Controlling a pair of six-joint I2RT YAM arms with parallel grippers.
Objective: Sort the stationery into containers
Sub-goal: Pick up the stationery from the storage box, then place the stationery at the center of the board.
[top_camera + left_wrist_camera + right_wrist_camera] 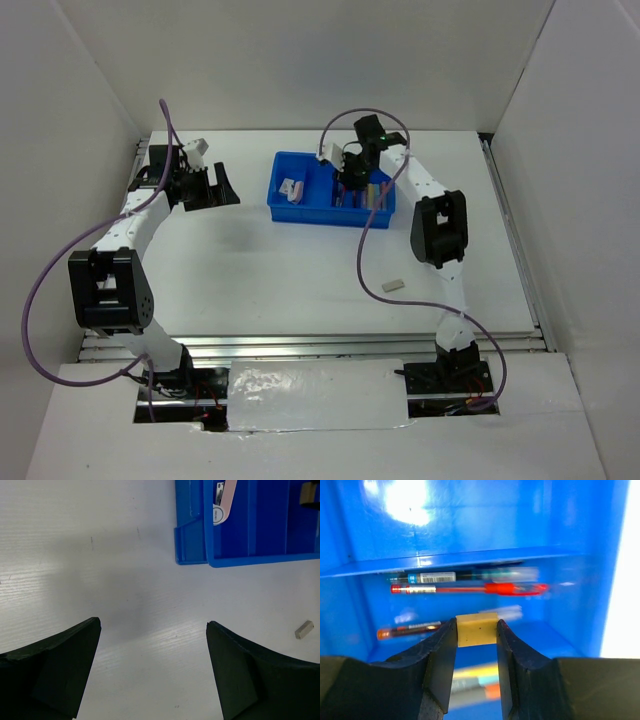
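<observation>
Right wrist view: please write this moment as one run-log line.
right gripper: shut on small cream eraser block | place: over blue plastic tray | left gripper: open, empty

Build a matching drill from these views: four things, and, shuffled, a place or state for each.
1. left hand
2. right hand
3. red pen
4. pale block

A. lying on the table
B. open, holding nothing
C. shut on a tan eraser
D. lying inside the blue tray

Pairs: 1-B, 2-C, 3-D, 4-A
</observation>
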